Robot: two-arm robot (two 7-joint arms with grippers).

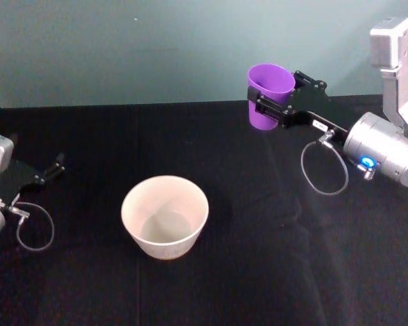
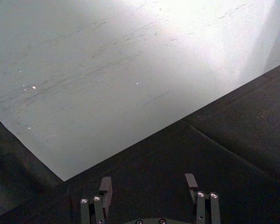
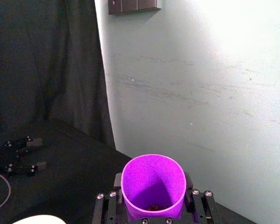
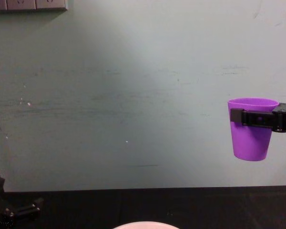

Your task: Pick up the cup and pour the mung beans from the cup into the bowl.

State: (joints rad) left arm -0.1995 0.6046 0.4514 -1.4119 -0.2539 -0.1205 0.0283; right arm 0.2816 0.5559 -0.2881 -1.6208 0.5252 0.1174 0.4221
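Note:
My right gripper is shut on the purple cup, holding it upright in the air above the table's far right. The chest view shows the cup well off the table, with a gripper finger across its side. Looking down from the right wrist, the cup has a few dark mung beans at its bottom. The pale bowl stands on the black table to the front left of the cup; its rim shows at the chest view's lower edge. My left gripper rests open at the table's left edge.
A black cloth covers the table, which backs onto a pale green wall. Cable loops hang from both wrists, one on the right and one on the left. A dark curtain hangs at the far left.

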